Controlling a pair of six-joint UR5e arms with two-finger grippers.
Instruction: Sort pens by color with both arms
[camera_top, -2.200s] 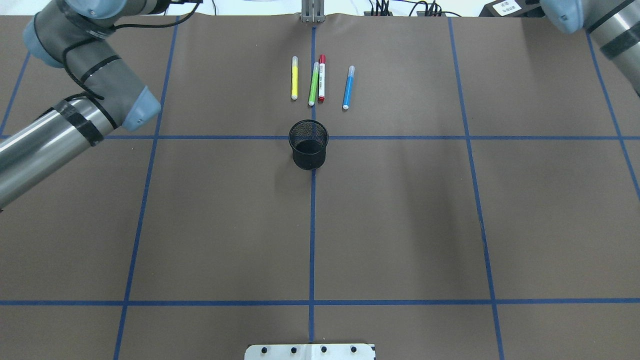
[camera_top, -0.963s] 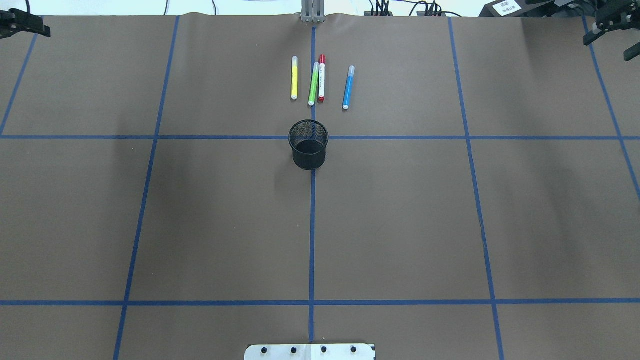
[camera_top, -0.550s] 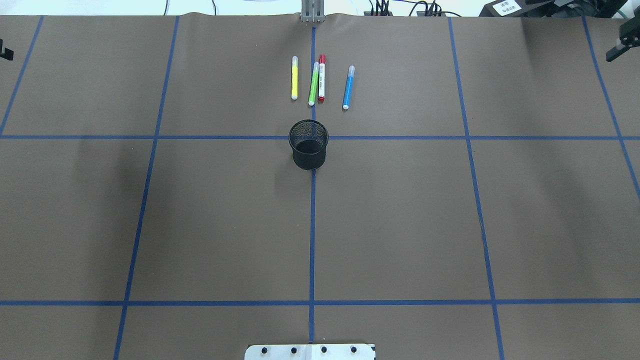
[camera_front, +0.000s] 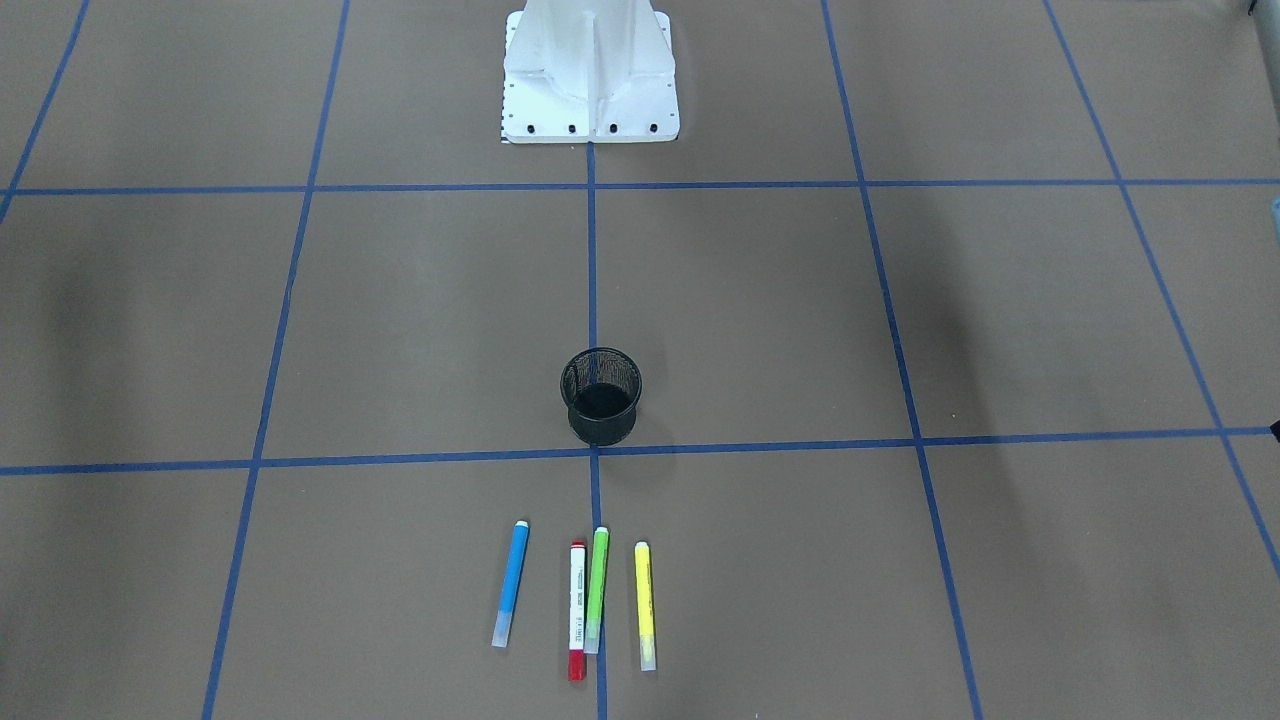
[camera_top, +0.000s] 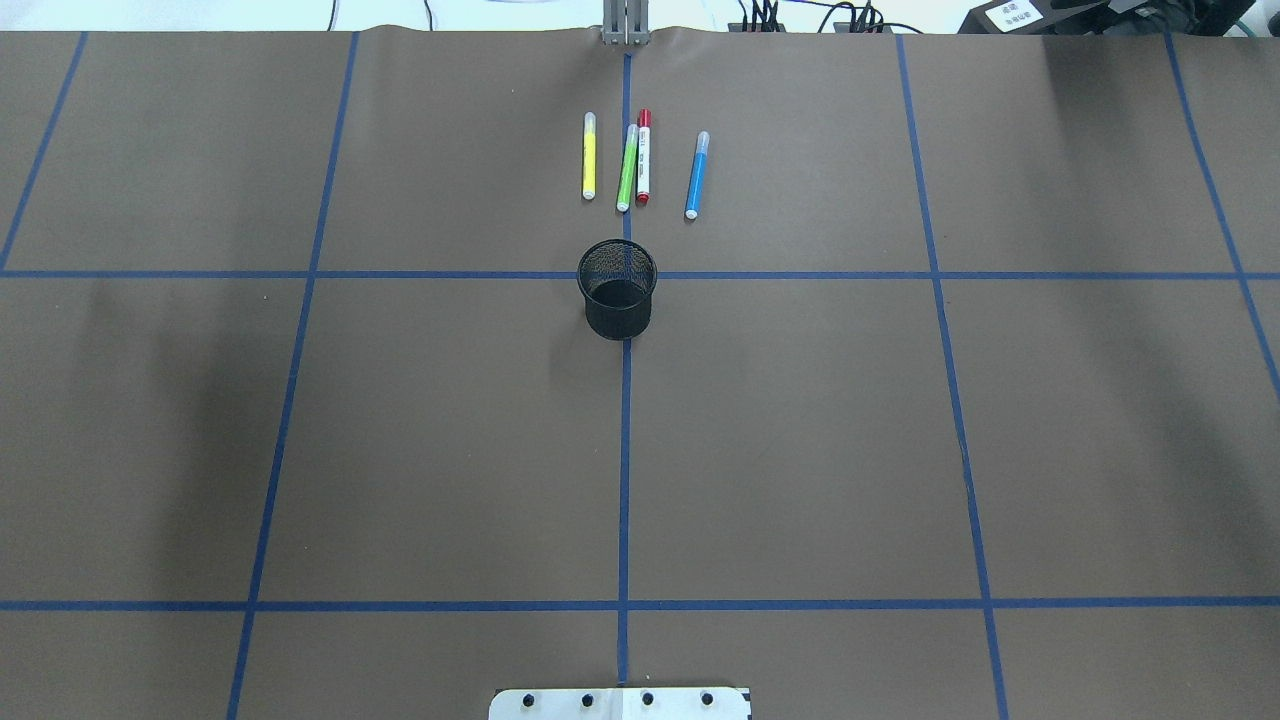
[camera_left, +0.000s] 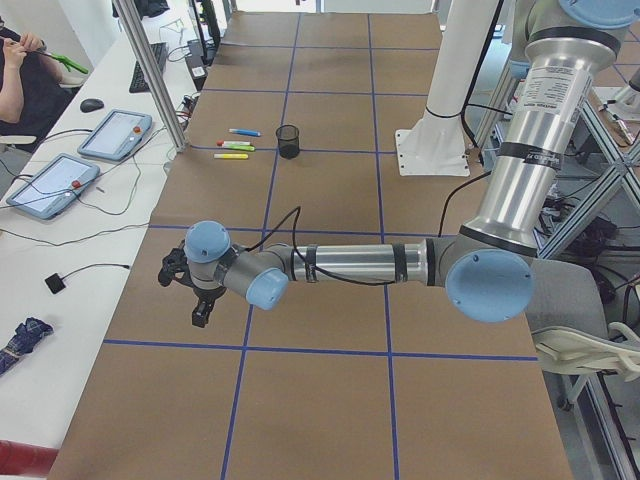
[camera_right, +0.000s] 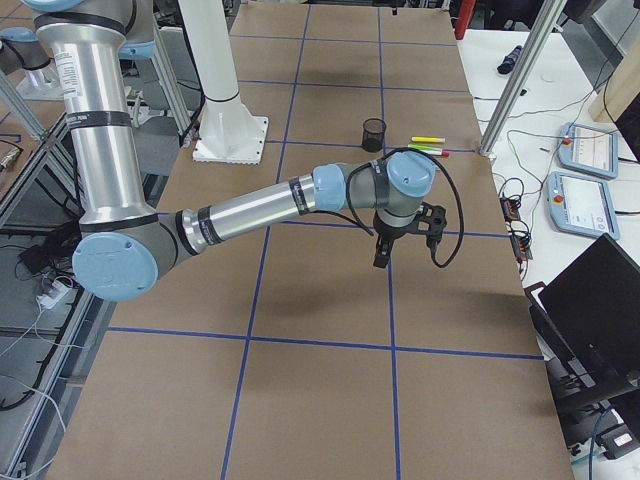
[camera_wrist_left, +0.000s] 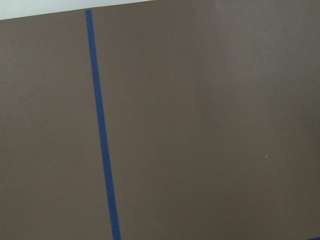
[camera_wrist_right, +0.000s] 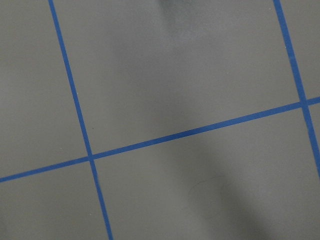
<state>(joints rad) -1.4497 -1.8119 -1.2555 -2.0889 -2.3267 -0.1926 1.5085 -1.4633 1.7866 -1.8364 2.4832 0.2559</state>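
Four slim coloured marker pens (camera_top: 643, 160) lie lengthwise near the brown table's (camera_top: 400, 450) far edge, midway between grey left arm (camera_left: 350, 263) and right arm (camera_right: 250, 205); the jaws of both are spread wide.

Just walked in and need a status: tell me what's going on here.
Nothing is being handled yet. The yellow pen, green pen, red-ended pen and blue pen lie in a row beyond the black mesh cup. The left gripper and right gripper hang over the table cover near opposite ends, far from the pens; neither holds one.
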